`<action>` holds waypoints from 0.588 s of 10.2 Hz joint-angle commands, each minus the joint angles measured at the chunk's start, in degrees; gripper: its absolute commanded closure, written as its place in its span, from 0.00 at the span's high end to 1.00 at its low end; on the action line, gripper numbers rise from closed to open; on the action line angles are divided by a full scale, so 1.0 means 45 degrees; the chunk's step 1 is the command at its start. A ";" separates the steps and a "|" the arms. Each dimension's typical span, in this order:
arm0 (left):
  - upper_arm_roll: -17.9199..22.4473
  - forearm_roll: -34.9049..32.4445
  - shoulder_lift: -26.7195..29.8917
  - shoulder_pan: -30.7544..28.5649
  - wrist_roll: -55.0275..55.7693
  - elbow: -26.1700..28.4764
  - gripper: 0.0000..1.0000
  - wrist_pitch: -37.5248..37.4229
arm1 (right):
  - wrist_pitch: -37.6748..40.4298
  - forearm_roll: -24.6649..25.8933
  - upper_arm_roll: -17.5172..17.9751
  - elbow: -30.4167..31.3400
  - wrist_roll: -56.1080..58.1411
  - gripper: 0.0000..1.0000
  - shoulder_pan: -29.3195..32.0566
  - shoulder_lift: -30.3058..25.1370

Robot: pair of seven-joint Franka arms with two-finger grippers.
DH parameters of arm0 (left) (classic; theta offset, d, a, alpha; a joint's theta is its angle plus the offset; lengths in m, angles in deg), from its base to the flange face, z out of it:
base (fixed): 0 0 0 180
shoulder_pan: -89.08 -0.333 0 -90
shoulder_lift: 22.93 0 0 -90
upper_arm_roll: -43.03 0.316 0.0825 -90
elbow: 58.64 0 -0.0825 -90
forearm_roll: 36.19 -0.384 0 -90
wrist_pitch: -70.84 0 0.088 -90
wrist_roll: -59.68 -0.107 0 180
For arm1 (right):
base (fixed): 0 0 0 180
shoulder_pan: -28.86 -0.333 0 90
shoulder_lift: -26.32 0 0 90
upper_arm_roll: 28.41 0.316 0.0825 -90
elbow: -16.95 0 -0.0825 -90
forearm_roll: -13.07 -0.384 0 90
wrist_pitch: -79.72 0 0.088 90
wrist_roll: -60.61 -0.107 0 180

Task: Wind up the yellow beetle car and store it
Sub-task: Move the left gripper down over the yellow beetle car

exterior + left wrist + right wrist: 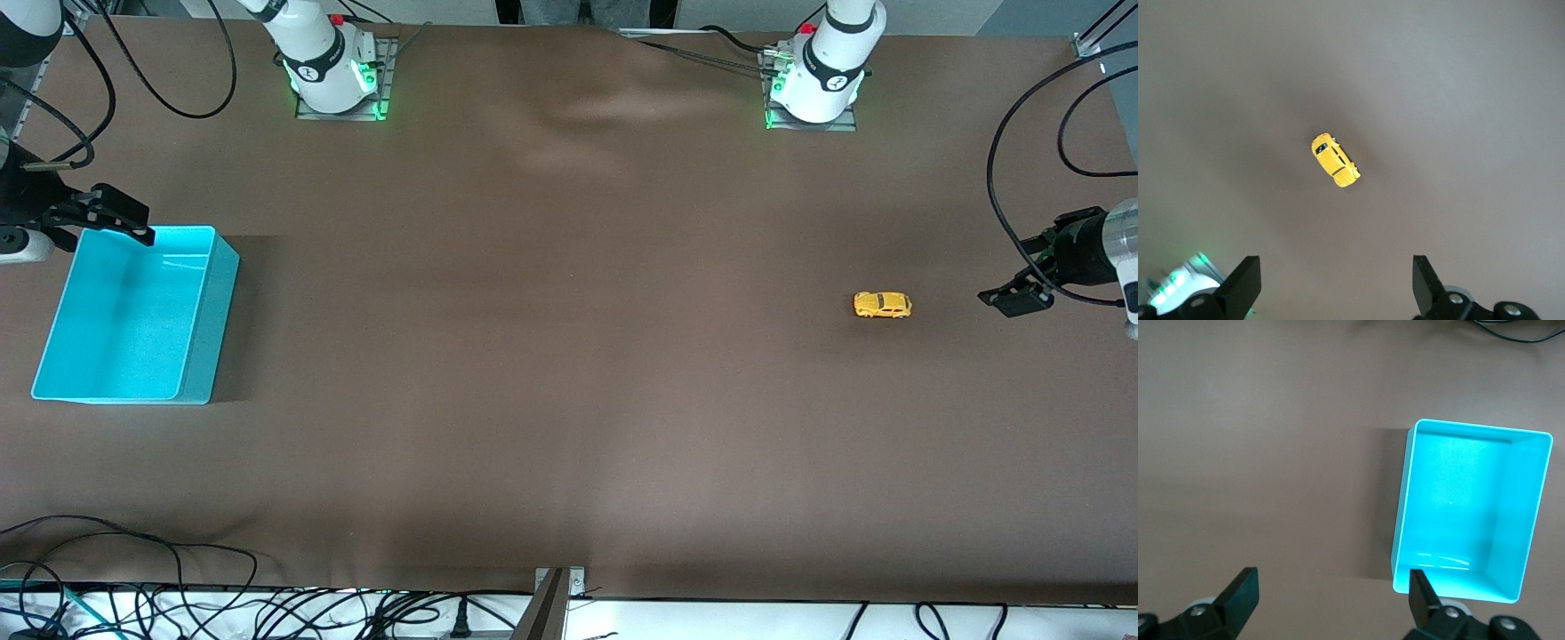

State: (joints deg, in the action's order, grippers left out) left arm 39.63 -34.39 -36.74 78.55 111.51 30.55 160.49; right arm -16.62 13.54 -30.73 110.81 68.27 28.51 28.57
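Both hands hung open above the bench.
Left hand (pixel 1013 298) hovered beside the car (pixel 882 305); right hand (pixel 111 213) over the bin (pixel 200 320); arms cut off.

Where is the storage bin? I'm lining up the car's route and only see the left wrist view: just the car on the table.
Observer: The turquoise bin sits at the right arm's end of the table; the yellow beetle car is toward the left arm's end.
Operator: Anything in the bin?
Observer: No, the right wrist view shows it empty.
Operator: Where's the right gripper?
Observer: The right gripper is open over the bin's rim nearest the robots' bases.
Operator: And mine?
Observer: The left gripper is open, beside the car, holding nothing.
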 commanded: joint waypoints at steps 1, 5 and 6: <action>0.0032 -0.0456 -0.0037 -0.0022 0.3310 0.0996 1.00 0.1339 | 0.0217 -0.0143 -0.0030 -0.0135 0.0212 1.00 0.0019 -0.0051; 0.0032 -0.0986 0.0060 -0.0022 0.6856 0.3574 1.00 0.4074 | 0.0198 -0.0182 -0.0050 -0.0096 0.0212 1.00 0.0019 -0.0051; 0.0012 -0.0986 0.0080 -0.0022 0.7228 0.4199 1.00 0.4758 | 0.0198 -0.0182 0.0008 -0.0096 0.0096 1.00 0.0019 -0.0051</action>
State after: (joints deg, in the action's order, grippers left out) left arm 39.91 -37.48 -38.02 78.51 140.60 44.66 177.89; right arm -16.55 13.53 -30.74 110.81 68.27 28.51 28.57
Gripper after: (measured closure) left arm 0.000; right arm 0.000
